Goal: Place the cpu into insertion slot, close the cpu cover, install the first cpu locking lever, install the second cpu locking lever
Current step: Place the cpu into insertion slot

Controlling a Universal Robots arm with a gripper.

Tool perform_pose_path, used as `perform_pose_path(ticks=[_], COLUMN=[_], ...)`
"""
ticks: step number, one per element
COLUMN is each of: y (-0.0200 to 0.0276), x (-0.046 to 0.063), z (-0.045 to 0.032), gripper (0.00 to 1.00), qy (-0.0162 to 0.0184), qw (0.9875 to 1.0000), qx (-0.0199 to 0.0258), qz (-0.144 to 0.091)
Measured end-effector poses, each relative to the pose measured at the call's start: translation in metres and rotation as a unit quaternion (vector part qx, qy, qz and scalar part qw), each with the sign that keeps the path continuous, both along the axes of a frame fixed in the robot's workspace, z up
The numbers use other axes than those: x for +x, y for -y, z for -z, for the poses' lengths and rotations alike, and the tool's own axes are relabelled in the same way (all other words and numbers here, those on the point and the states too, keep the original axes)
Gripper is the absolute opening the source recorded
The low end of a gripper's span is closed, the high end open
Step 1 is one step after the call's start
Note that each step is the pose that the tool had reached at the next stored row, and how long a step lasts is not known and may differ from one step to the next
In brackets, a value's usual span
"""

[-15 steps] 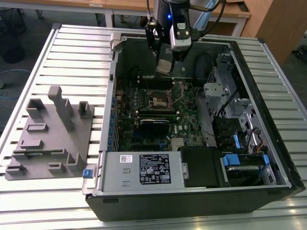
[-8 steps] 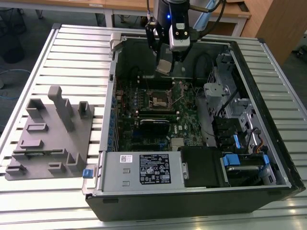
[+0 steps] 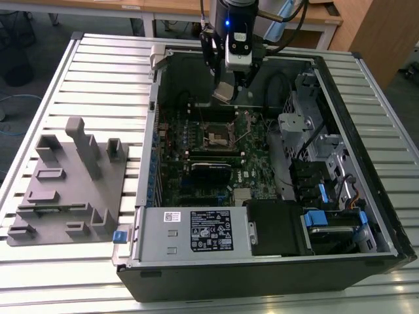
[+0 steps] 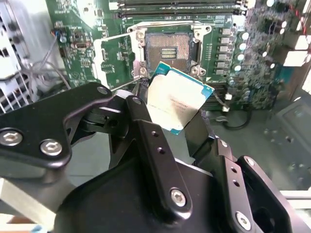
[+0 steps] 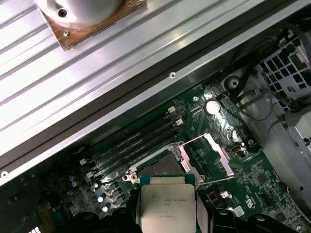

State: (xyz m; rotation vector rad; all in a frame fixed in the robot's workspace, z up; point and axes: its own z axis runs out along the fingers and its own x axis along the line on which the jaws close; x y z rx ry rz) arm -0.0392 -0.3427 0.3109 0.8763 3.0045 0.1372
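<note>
Second wrist view: gripper (image 4: pixel 171 125) clamps cpu (image 4: pixel 177 97) abv bare insertion slot (image 4: pixel 168 48).

the arm (image 3: pixel 237 19) stands vertical near the case's (image 3: pixel 262 284) upper edge in the exterior view. its gripper (image 3: pixel 229 86) points down, both black fingers (image 4: pixel 146 126) pinching the tilted cpu (image 4: pixel 177 97) by opposite edges.

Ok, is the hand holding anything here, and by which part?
Yes. The hand holds the cpu pinched by two opposite edges, metal top exposed, raised clear of the open insertion slot.
</note>
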Motion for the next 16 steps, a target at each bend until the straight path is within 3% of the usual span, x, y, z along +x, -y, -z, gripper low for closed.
perform_pose_path(ticks=[3,16], y=[0.0,0.0], x=[0.0,0.0], z=[0.0005,0.0005], gripper=[0.54,0.54], qy=[0.0,0.0], qw=[0.9997,0.9996], qx=[-0.0001,0.0], qz=[0.026,0.028])
